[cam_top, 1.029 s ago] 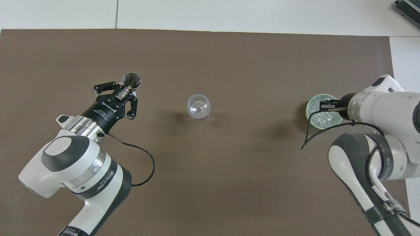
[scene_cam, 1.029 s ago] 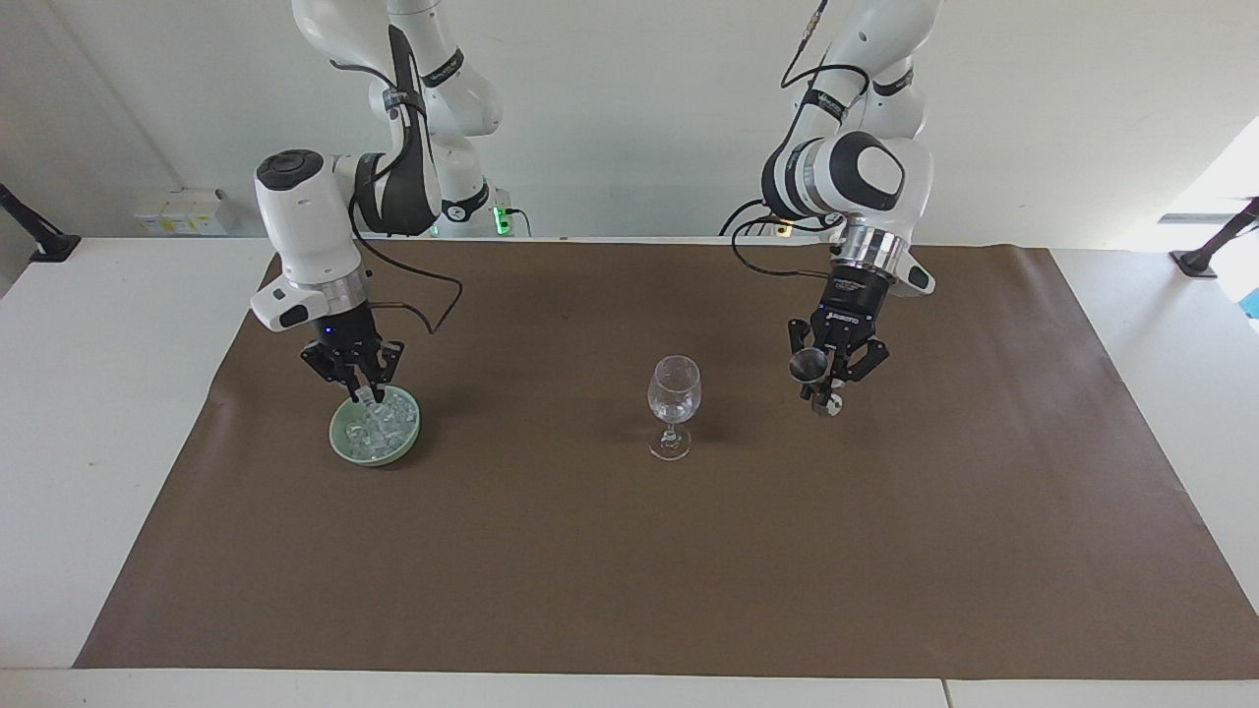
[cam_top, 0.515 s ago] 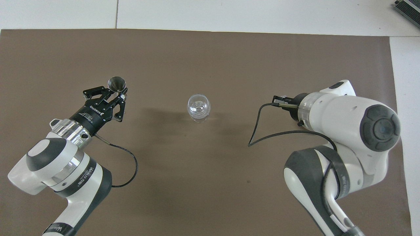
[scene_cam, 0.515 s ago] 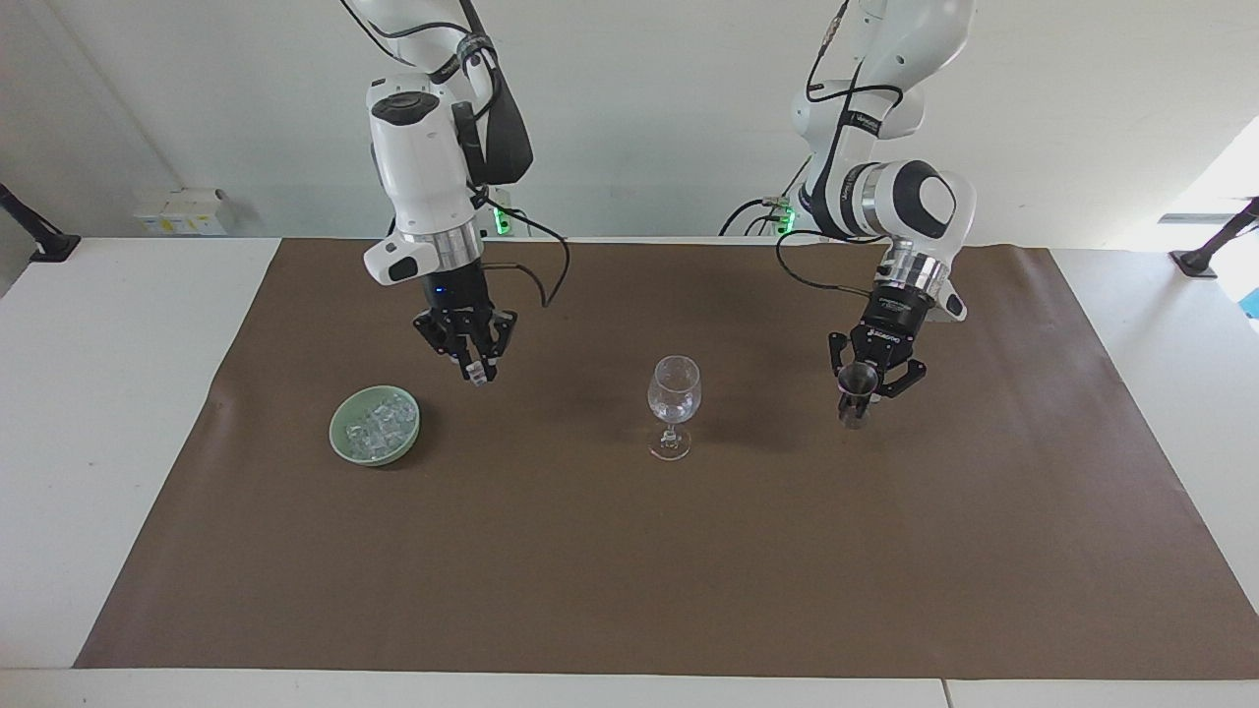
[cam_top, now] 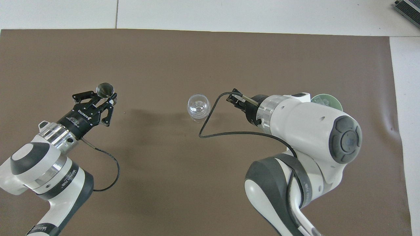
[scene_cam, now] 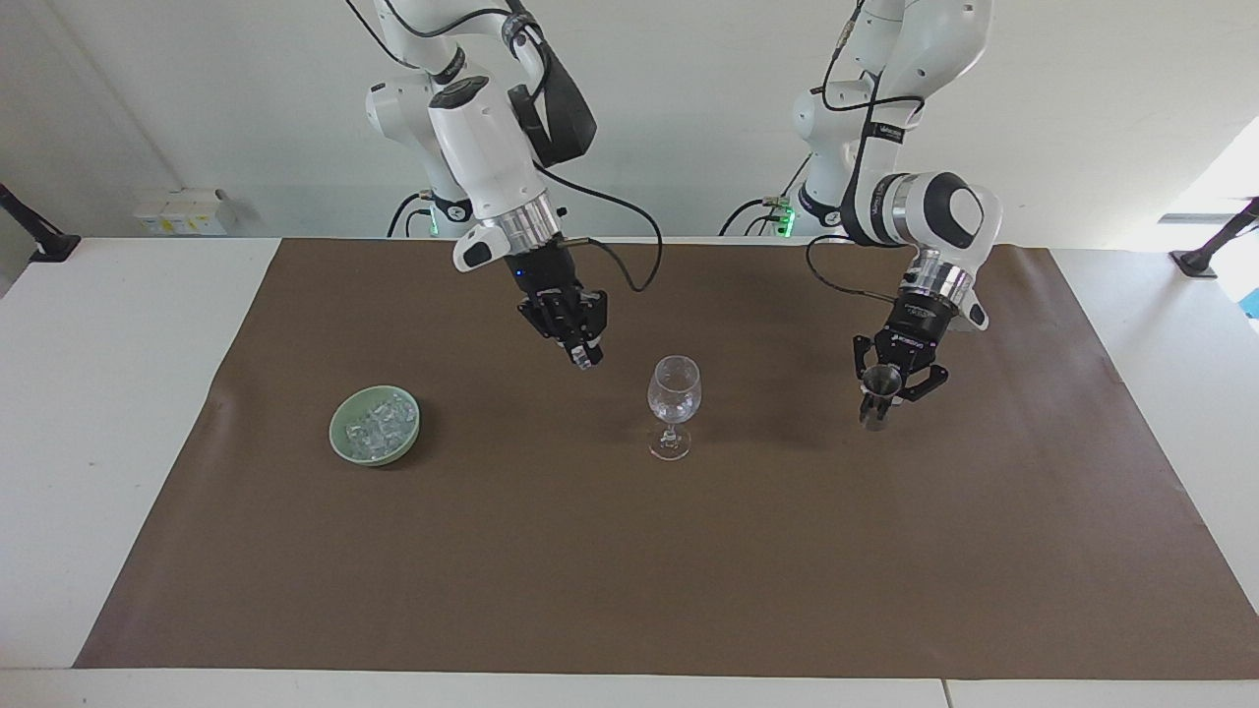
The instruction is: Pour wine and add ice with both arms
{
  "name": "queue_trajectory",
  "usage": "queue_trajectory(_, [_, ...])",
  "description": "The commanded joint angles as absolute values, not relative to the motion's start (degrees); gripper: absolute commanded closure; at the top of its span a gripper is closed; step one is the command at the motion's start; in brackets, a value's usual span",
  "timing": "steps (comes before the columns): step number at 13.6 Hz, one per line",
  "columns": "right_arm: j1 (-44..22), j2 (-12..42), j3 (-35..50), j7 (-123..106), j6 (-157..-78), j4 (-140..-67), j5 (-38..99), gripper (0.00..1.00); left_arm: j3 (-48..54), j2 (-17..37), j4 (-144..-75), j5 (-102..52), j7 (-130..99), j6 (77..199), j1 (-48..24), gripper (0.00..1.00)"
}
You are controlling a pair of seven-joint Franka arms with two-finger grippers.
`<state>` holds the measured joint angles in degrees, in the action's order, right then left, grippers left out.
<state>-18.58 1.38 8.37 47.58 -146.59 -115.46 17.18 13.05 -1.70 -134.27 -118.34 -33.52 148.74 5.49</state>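
My right end effector (scene_cam: pixel 586 358) grips a clear ice cube beside the stemmed clear wine glass (scene_cam: pixel 674 405) for dropping; my left end effector (scene_cam: pixel 882 391) clasps a small steel measuring cup upright.

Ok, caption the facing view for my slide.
Right tool carries ice cube toward wine glass; left tool holds metal cup.

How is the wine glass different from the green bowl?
The wine glass is clear and tall on a stem; the bowl is pale green and low. The glass stands mid-mat; the bowl, heaped with ice, sits toward the right arm's end. Both rest upright on the brown mat.
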Motion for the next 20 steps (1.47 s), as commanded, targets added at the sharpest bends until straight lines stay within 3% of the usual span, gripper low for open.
queue_trajectory(1, [-21.2,4.4,8.2,55.3,-147.0,-111.2,18.6,1.00,13.1,-4.1,-136.8,-114.3,-35.9,144.9,7.6,1.00])
queue_trajectory(10, [-23.7,6.9,8.3,56.2,-147.1,-109.8,18.7,1.00,12.9,-3.7,-138.9,-111.9,-42.5,140.9,12.8,1.00])
queue_trajectory(16, [-25.1,8.1,8.3,56.2,-149.6,-109.7,18.7,1.00,12.9,-1.8,-141.8,-111.8,-42.8,131.2,19.4,1.00])
queue_trajectory(20, [-25.2,8.0,8.3,55.9,-149.4,-109.9,18.7,0.85,12.9,0.9,-141.8,-106.0,-42.5,126.2,24.2,1.00])
